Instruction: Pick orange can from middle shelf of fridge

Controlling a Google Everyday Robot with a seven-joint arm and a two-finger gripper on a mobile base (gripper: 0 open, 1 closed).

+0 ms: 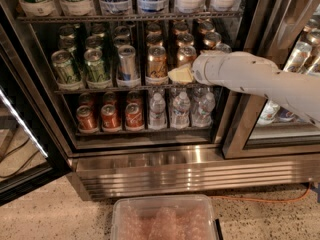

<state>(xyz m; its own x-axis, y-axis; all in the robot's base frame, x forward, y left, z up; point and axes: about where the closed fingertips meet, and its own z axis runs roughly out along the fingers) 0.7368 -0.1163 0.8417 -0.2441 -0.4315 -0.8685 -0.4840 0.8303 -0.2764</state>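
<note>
The fridge (150, 166) stands open. Its middle shelf (100, 89) holds rows of green cans (65, 69), silver-blue cans (127, 64) and orange cans. One front orange can (156, 64) stands upright. A second orange can (185, 55) stands right of it, its lower half hidden by my gripper. My gripper (180, 75) reaches in from the right on a white arm (250, 76). It sits at shelf level, right against the front of the second orange can and just right of the first.
Red cans (110, 116) and water bottles (180, 106) fill the rack below. Bottles line the top shelf (125, 17). The open glass door (20, 134) hangs at the left. A silver door frame (250, 99) stands at the right. A clear plastic tub (165, 219) sits on the floor in front.
</note>
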